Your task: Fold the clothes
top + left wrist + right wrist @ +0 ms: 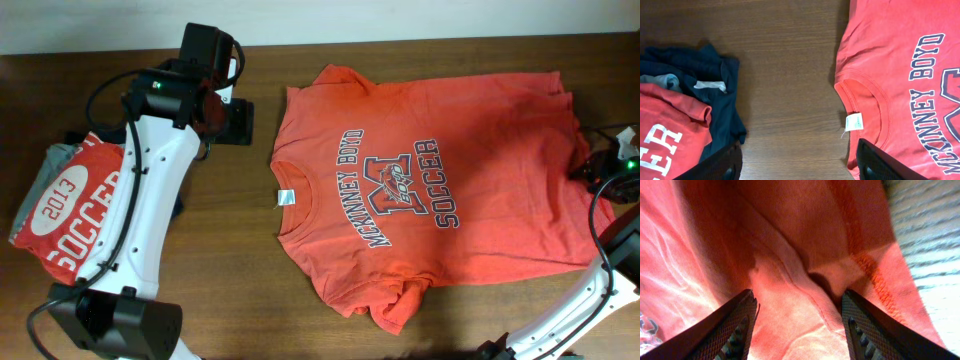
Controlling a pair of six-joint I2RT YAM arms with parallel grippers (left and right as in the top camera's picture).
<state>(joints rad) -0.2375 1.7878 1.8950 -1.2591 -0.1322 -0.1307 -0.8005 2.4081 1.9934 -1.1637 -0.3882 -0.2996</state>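
The orange-red T-shirt [500, 120] lies spread flat on the table, print side up, with its collar to the left and its hem to the right. Its white neck tag [285, 197] shows at the collar. One lower sleeve is bunched near the front. My left gripper [238, 122] is open and empty above bare wood, just left of the collar; the left wrist view shows the shirt [890, 60] and its tag [853, 121] beside my jaws [800, 165]. My right gripper [592, 165] is open at the shirt's hem edge, its jaws [797, 330] straddling a raised fold of the cloth [790, 255].
A folded pile sits at the left table edge: a red "2013 SOCCER" shirt [75, 205] on top of grey and dark navy garments [715, 85]. The wooden table [240, 260] shows between pile and shirt. The back edge meets a pale wall.
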